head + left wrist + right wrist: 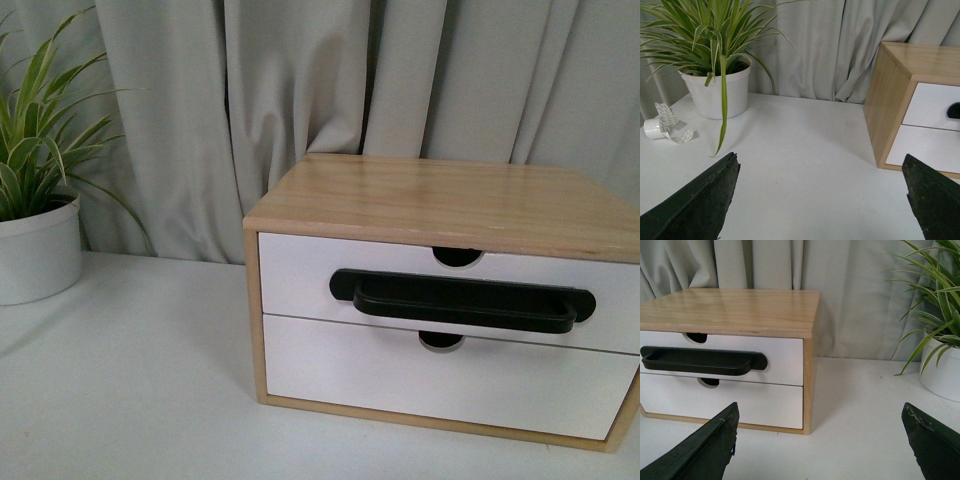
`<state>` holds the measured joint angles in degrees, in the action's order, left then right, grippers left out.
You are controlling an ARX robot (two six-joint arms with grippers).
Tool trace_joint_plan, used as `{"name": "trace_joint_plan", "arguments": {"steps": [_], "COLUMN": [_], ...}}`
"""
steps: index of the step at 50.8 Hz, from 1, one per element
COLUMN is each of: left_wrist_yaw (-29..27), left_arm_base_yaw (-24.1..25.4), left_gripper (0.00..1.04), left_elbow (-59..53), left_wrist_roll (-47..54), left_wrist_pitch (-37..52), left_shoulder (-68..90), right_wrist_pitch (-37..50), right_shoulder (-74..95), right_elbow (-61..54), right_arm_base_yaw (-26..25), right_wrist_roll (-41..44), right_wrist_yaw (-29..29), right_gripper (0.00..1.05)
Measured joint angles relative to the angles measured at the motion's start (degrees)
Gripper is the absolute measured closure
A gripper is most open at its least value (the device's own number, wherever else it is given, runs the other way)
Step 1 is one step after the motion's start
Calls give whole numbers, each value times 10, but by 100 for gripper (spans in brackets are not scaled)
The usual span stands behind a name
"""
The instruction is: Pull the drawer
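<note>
You were looking at a light wood cabinet (450,195) with 2 white fronts, standing on a white table (130,380) before a grey pleated curtain (290,90). The upper, wide white-fronted drawer (300,275) sat shut, its face flush with the wood frame. A long black bar handle (462,300) ran across its middle, and a semicircular notch (457,256) cut into its top edge. Directly beneath it lay the plain white drawer front without a handle (400,375), also shut.

Your left gripper (819,156) was spread wide and held nothing, its 2 dark fingers (705,200) framing bare tabletop well apart from the cabinet's side. Your right gripper (820,406) was likewise spread wide with nothing in it, and faced the cabinet's front corner without touching it.

A striped green plant in a round white pot (38,250) stood to the left of the cabinet, with a roll of white tape (667,127) near it. A second potted plant (942,375) stood off the cabinet's other end.
</note>
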<state>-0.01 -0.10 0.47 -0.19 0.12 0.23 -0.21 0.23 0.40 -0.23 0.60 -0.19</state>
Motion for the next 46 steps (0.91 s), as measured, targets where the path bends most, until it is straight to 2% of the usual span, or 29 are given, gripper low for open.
{"name": "trace_joint_plan", "arguments": {"steps": [43, 46], "left_wrist_yaw": [0, -4], "left_arm_base_yaw": [0, -13], "left_gripper": [6, 6], "left_elbow": [0, 5], "left_wrist_roll": [0, -1], "left_wrist_pitch": [0, -23], "left_shoulder": [0, 15], "right_wrist_pitch": [0, -25], "right_shoulder": [0, 9], "right_elbow": [0, 7], "right_arm_base_yaw": [0, -11], "right_wrist_roll": [0, -9], "right_wrist_yaw": [0, -49], "right_gripper": [9, 9]}}
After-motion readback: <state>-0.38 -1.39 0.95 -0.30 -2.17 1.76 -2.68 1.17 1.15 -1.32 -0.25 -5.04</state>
